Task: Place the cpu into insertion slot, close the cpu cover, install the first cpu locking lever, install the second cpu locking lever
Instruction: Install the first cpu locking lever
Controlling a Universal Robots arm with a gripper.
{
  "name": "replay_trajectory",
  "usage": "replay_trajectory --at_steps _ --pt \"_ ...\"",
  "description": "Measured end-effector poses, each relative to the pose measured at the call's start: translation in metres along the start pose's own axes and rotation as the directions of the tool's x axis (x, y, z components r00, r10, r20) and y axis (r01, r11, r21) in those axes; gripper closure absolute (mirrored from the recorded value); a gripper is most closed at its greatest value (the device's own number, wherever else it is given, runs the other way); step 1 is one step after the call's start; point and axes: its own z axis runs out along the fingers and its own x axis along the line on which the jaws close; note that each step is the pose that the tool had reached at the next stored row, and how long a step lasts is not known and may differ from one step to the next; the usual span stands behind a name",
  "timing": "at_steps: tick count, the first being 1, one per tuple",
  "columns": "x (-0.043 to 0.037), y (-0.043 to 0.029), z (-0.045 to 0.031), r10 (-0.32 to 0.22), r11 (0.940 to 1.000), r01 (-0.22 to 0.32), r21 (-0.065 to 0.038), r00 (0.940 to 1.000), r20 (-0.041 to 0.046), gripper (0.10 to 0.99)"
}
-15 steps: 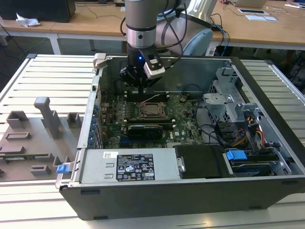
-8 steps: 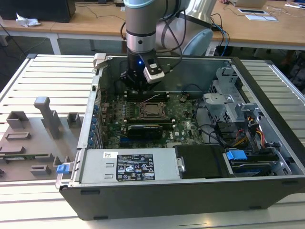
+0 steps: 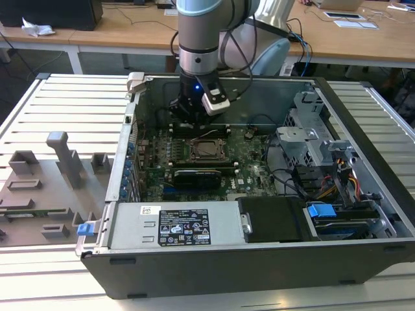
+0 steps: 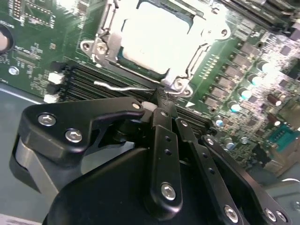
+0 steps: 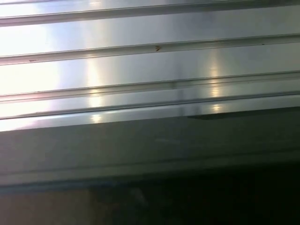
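Cpu was seated in the motherboard socket, framed by the closed cpu cover, so that the levers could clamp it. Just beside the cover's edge, a thin locking lever was met by the gripper, its fingers pressed together at the wire, apparently to push it down. Inside the computer case, the gripper was held low over the board.

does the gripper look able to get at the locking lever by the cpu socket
Probably yes: the gripper sits right at the thin wire lever beside the cpu cover, which is down over the cpu, and nothing stands between them.
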Motion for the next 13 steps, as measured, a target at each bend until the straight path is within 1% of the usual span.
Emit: replay_trajectory --at_steps 3,5,7,13 --pt "-0.0121 0.0011 0.0029 0.000 1.0000 0.000 0.000 1.0000 -0.0011 0.980" --pt "-0.0165 0.0015 0.0038 0.000 1.0000 0.000 0.000 1.0000 -0.0015 0.980" --pt "-0.0230 0.0021 0.0051 0.000 1.0000 0.000 0.000 1.0000 -0.0019 0.980" --pt "-0.0343 0.0032 0.0081 0.000 1.0000 0.000 0.000 1.0000 -0.0028 0.980"
